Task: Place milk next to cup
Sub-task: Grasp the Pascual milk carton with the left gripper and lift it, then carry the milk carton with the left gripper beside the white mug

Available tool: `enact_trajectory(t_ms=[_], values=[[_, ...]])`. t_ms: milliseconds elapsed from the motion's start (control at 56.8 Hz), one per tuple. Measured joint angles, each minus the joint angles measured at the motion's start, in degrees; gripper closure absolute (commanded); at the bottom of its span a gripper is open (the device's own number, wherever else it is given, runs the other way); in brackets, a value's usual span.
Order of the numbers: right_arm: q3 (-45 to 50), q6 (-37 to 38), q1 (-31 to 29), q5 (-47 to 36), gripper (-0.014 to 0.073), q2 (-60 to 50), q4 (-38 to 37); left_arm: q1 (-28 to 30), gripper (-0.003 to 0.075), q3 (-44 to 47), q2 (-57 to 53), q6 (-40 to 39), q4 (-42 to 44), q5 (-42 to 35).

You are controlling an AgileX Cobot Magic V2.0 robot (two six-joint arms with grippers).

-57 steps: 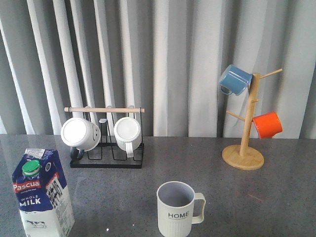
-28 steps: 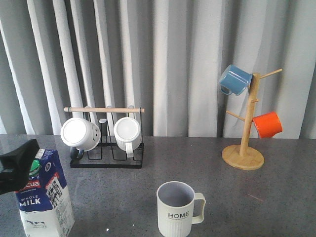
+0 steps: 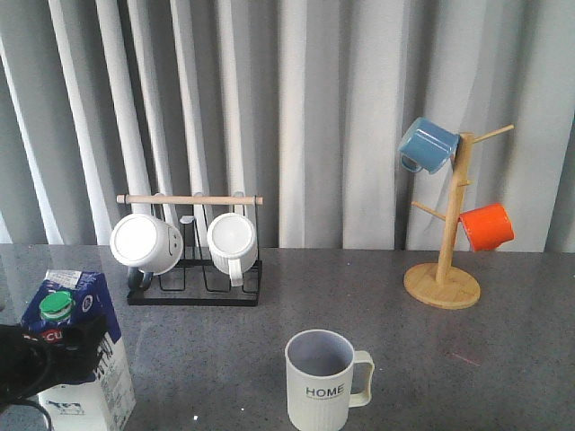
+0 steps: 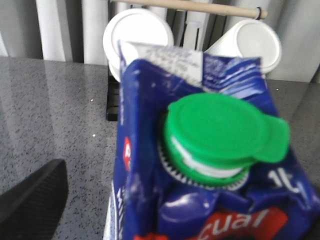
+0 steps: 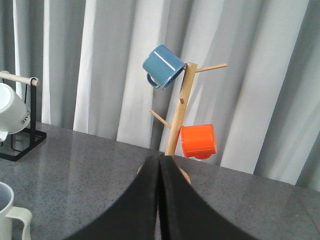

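Observation:
The milk (image 3: 79, 334), a blue-and-white carton with a green cap, stands upright at the front left of the table. My left gripper (image 3: 43, 361) is low in front of it and covers its red band. In the left wrist view the milk (image 4: 200, 150) fills the frame between the jaws. One black finger (image 4: 31, 200) stands apart from its side with table showing between, so the gripper is open. The cup (image 3: 320, 381), ribbed with "HOME" lettering, stands at the front centre, well right of the milk. My right gripper (image 5: 160, 172) is shut and empty, and the cup's rim (image 5: 9, 212) shows beside it.
A black wire rack (image 3: 193, 269) with a wooden bar holds two white mugs behind the milk. A wooden mug tree (image 3: 445, 260) at the back right carries a blue mug (image 3: 427, 144) and an orange mug (image 3: 486, 226). Grey curtains hang behind the table.
My left gripper has come in from the left and dropped from beside the carton's top to in front of its middle. The milk and cup have not moved.

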Motion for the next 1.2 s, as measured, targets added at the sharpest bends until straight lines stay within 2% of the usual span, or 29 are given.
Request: enact_trajectory(t_ms=[141, 229, 616, 898, 1197], values=[[0.0, 0.0, 0.0, 0.0, 0.0602, 0.0, 0.0, 0.0, 0.0595, 0.0, 0.2, 0.0, -0.4, -1.9], [0.0, 0.0, 0.0, 0.0, 0.0602, 0.0, 0.0, 0.0, 0.0729, 0.0, 0.2, 0.0, 1.0, -3.0], [0.0, 0.0, 0.0, 0.0, 0.0602, 0.0, 0.0, 0.1, 0.0727, 0.0, 0.2, 0.0, 1.8, -3.4], [0.0, 0.0, 0.0, 0.0, 0.0602, 0.0, 0.0, -0.5, 0.0727, 0.0, -2.0, -3.4, 2.0, -3.1], [0.0, 0.0, 0.0, 0.0, 0.0602, 0.0, 0.0, -8.5, 0.0727, -8.1, -5.9, 3.2, -5.1, 8.1]])
